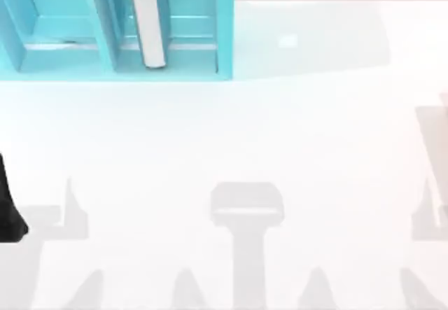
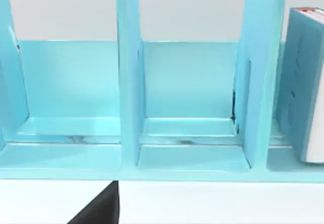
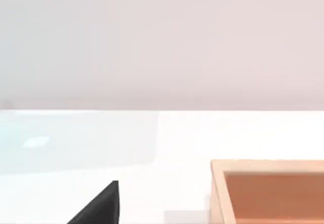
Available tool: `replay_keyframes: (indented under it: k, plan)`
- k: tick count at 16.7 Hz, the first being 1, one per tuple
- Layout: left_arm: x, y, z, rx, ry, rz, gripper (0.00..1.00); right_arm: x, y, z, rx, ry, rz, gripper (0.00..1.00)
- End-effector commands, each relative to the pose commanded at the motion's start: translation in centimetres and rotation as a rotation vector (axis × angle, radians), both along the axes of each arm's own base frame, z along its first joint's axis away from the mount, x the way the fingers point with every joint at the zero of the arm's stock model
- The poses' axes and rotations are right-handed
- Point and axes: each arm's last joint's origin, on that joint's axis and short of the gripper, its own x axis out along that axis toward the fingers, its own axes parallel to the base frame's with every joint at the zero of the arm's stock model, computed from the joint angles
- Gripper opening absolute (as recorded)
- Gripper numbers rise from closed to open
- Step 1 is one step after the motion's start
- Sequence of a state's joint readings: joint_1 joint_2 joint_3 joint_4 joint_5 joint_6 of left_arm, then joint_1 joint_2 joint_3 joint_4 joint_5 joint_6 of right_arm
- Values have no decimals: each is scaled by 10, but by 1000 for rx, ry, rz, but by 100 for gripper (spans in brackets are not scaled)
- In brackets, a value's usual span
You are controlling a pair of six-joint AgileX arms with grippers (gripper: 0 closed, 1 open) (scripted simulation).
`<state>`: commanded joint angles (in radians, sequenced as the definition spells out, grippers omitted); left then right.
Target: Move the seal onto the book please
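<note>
One book (image 1: 148, 23) stands upright in the turquoise shelf's (image 1: 224, 37) rightmost compartment; the seal, likely light and rigid, is best pinched at its cube base, not its slick knob; left gripper (image 1: 12, 212) sits at the table's (image 1: 280, 149) left edge; either pincer's spread, I cannot tell.

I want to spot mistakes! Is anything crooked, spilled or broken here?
Nothing looks spilled, broken or crooked. The book stands upright in the right-hand compartment of the shelf, at the table's far left. One oddity for the job: standing on edge, the book offers little flat top for a seal.
</note>
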<state>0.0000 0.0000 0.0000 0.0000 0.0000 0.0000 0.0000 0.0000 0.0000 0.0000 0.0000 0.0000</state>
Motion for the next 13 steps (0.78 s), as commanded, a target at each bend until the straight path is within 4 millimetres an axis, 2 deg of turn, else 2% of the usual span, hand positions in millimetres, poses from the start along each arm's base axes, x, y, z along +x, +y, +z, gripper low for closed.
replay_keyframes:
  k: [4, 8, 11, 13]
  plan:
    - [1, -1, 7, -1, -15, 0, 100, 0, 0, 0, 0, 0, 0, 100]
    - [11, -5, 41, -12, -79, -6, 100, 0, 0, 0, 0, 0, 0, 100]
    - [35, -13, 72, -29, -111, -11, 100, 0, 0, 0, 0, 0, 0, 100]
    - [63, -23, 86, -38, -104, -15, 100, 0, 0, 0, 0, 0, 0, 100]
